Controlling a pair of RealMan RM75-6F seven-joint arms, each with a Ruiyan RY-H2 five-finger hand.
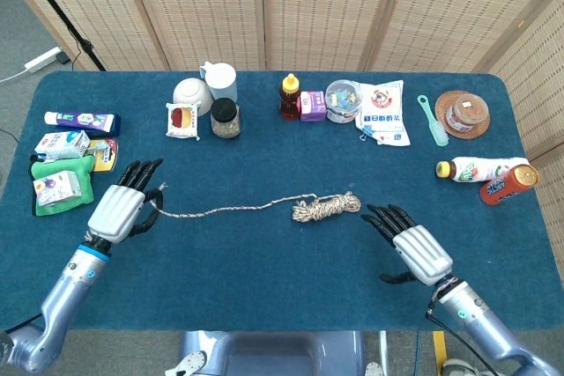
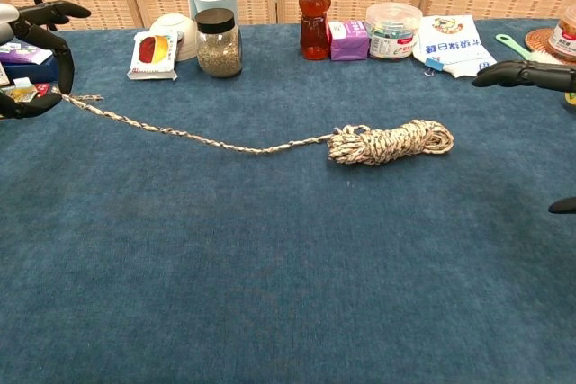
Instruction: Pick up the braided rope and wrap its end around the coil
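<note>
The braided rope's coil lies in the middle of the blue table. Its loose tail runs left to my left hand, which pinches the frayed end between thumb and finger and holds it slightly above the cloth. My right hand hovers just right of the coil and nearer the front, fingers spread toward it, holding nothing. In the chest view only its dark fingertips show at the right edge.
Along the back stand a bowl, mug, jar, honey bottle, tub, white packet and brush. Two bottles lie far right. Cartons sit beside my left hand.
</note>
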